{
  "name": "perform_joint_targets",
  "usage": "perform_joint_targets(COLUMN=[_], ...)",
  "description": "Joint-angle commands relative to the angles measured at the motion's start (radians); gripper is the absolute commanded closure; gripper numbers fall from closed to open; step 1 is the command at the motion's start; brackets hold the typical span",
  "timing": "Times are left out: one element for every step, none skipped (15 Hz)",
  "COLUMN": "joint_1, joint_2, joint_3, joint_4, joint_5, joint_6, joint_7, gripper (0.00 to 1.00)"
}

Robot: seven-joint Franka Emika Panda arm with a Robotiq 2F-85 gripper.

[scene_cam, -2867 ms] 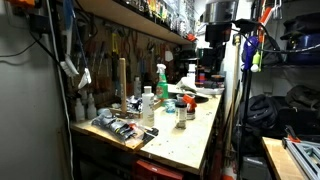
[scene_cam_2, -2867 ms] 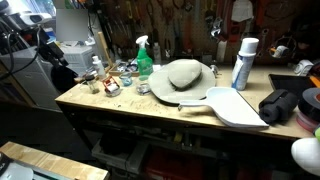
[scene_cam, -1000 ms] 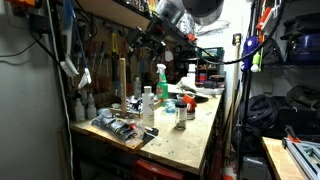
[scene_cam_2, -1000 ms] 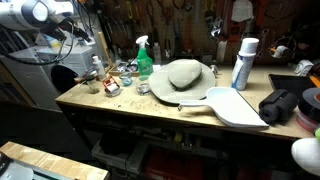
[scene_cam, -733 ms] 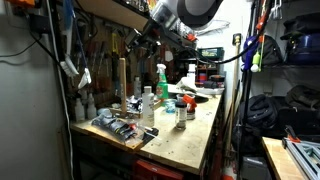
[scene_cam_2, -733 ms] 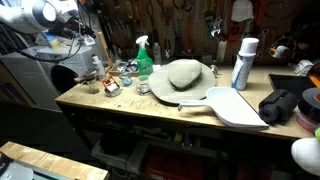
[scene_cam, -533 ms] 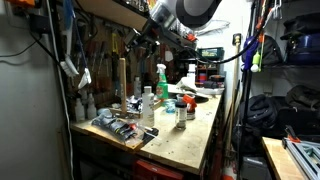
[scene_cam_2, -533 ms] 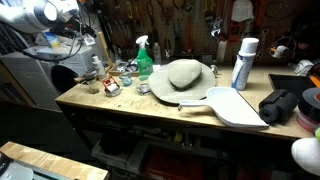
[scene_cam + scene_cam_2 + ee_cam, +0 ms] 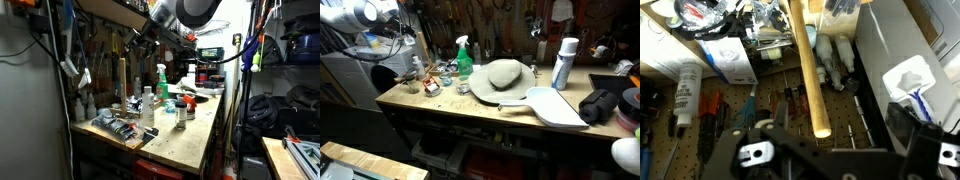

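A long, pale wooden dowel (image 9: 805,65) is being seen at the back edge of the counter (image 9: 190,140), near a back corner. It is being propped almost upright, slightly tilted, by the pegboard (image 9: 760,105) behind it. One blunt, rounded end is being shown in the wrist view.

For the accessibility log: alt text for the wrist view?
The open claw hangs before a pegboard of hand tools, with a wooden dowel running down the middle. A white bottle stands at left, a white brush hangs at right.
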Motion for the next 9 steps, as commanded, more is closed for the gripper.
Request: perform_joint_targets(joint_1=[-0.028,-0.048,-0.040,-0.033,-0.029,-0.025,-0.021,-0.019,-0.019], joint_2=[0.033,0.046,0.061,0.076,0.089,0.105,0.117,0.128,0.137], joint_3=[0.007,0.011,0.008,0.006,0.008,0.010,0.012,0.012,0.009], joint_4=[0.020,0.029,0.043,0.052,0.058,0.069,0.079,0.085,0.094], joint_5=[-0.090,-0.155,-0.153,-0.148,-0.141,-0.135,-0.134,-0.138,-0.154], joint_6=[0.032,0.056,0.054,0.067,0.078,0.082,0.079,0.087,0.095], joint_7=[0.025,0.057,0.049,0.047,0.051,0.049,0.048,0.053,0.066], gripper=[0.00,0.00,0.00,0.00,0.00,0.00,0.00,0.00,0.00])
